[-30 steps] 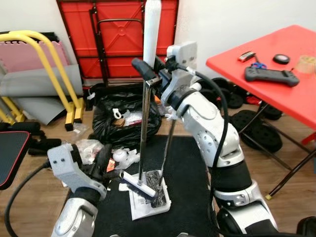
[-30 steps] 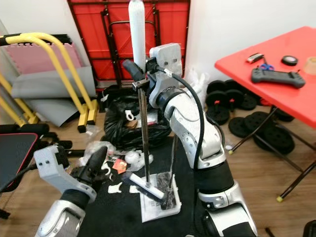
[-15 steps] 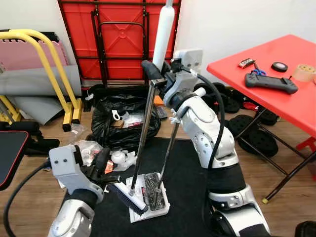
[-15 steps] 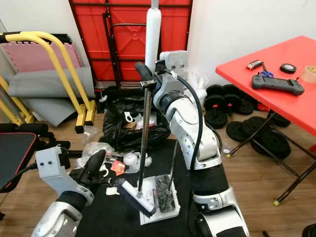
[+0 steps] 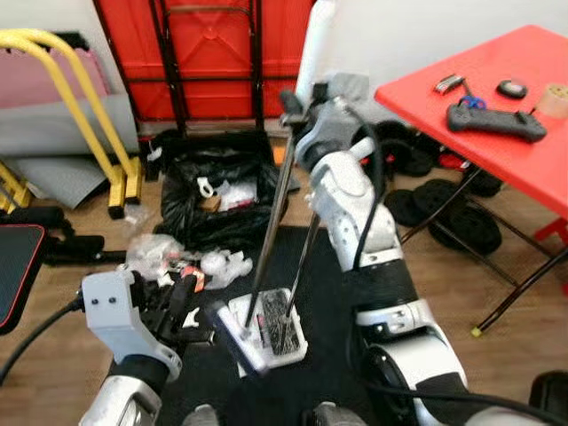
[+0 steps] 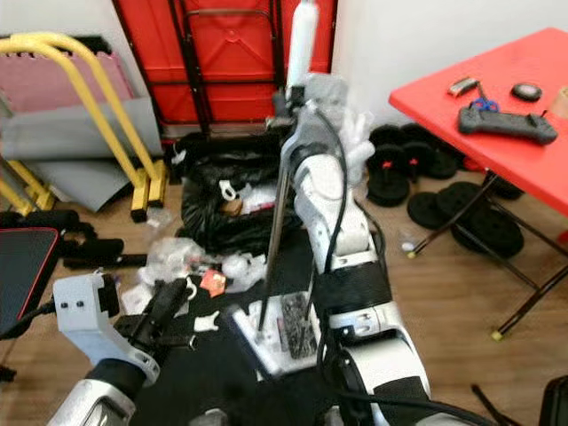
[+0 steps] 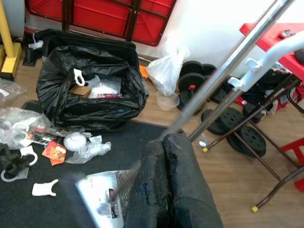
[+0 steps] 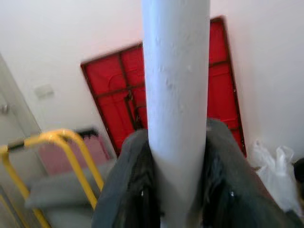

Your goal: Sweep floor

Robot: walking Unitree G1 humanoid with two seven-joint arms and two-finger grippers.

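Black mat [image 5: 337,293] cluttered: broom [image 5: 266,266] head at dustpan [image 5: 275,324], rubbish bag [image 5: 217,200] beyond.
Right gripper [image 8: 175,156] pinches the white handle [image 8: 175,71]; left gripper [image 7: 166,156] pressed together near scattered litter [image 7: 52,152].

light: bright, even indoor | shadows: soft | blur: motion smear, head views

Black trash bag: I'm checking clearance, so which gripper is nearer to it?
Left. The left gripper hovers low, just short of the black trash bag; the right gripper is raised beside it, clamping the white handle.
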